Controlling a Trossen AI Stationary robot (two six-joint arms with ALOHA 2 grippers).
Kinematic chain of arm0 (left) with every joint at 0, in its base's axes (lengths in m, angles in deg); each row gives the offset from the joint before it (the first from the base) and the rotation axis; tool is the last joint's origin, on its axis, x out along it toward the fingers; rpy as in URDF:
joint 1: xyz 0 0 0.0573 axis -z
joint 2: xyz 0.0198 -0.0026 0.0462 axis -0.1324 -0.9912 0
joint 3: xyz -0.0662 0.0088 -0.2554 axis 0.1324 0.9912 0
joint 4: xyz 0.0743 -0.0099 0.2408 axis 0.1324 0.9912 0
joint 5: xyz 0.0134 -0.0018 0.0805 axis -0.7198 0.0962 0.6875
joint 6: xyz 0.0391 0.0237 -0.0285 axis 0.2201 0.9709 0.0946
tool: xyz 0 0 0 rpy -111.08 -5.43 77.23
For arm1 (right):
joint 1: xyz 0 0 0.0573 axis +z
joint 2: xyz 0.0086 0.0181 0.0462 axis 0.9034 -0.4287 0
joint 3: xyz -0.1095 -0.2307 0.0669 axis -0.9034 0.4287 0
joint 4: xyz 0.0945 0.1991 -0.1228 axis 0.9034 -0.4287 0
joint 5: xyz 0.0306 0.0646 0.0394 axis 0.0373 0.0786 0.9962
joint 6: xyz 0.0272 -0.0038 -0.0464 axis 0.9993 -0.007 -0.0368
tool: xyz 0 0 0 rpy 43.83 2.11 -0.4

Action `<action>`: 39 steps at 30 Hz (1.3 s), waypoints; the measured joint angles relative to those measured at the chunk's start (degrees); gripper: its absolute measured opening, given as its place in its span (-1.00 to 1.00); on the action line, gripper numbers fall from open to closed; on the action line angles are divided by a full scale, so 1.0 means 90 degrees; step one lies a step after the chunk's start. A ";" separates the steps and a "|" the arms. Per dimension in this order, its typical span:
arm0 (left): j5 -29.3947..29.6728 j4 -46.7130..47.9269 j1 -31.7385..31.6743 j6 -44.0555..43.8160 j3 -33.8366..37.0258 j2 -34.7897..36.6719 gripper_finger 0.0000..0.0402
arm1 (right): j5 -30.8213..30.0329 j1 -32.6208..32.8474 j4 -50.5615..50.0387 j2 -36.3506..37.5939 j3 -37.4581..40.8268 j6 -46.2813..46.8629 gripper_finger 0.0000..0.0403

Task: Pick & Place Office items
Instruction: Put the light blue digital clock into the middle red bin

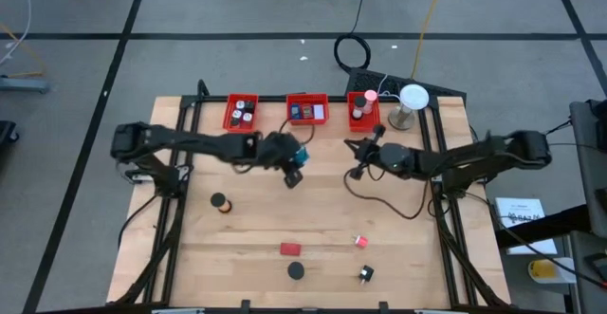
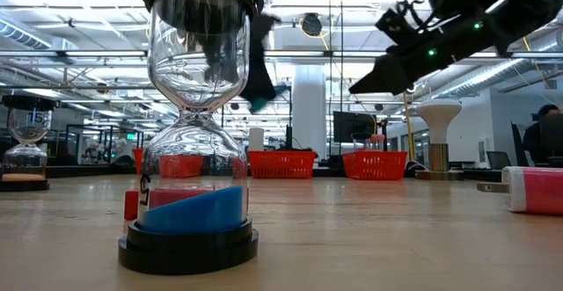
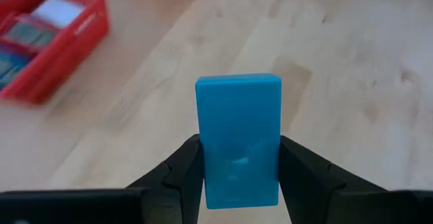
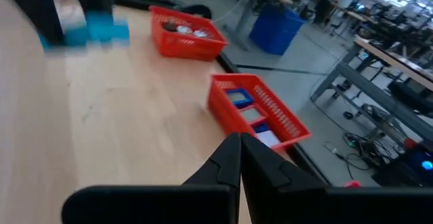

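Note:
My left gripper [image 1: 296,165] is over the table's middle, just in front of the middle red bin [image 1: 306,110], and is shut on a blue block [image 3: 238,136], also seen as the blue block [image 1: 302,154]. My right gripper [image 4: 238,158] is shut and holds nothing; it hangs above the table to the right, in front of the right bin [image 1: 363,111]. On the near part of the table lie a red block [image 1: 290,249], a pink-and-red bit [image 1: 361,242], a black-and-white clip [image 1: 366,274] and two small hourglasses [image 1: 297,270] [image 1: 220,203]. My left gripper pinches the blue block between its two fingers [image 3: 188,173], which lie on the block's two long sides [image 3: 203,163] at its near end. The rest of the block sticks out past the fingertips. The fingers slant down toward the table's right side. The block is lifted clear of the table.
Three red bins stand in a row at the far edge, the left bin [image 1: 241,112] among them, each with small items inside. A white round lamp [image 1: 413,101] stands at the far right corner. A black cable [image 1: 379,200] trails under the right arm. Bare wood lies between the arms and the near items.

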 joint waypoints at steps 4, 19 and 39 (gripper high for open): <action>-0.0765 -0.1179 -0.0503 0.0968 0.0005 -0.0780 -0.23 | 0.0034 -0.0180 0.0010 0.0405 0.0204 0.0002 -1.00; -0.3523 -0.7615 -0.1428 0.1339 0.1852 -0.1946 -0.23 | 0.2387 -0.0761 0.0250 0.0170 0.0260 0.2440 -0.97; -0.4525 -0.9920 -0.1557 0.1321 0.2871 -0.1939 -0.23 | 0.4171 -0.0622 0.4861 -0.2833 -0.0334 0.3679 0.37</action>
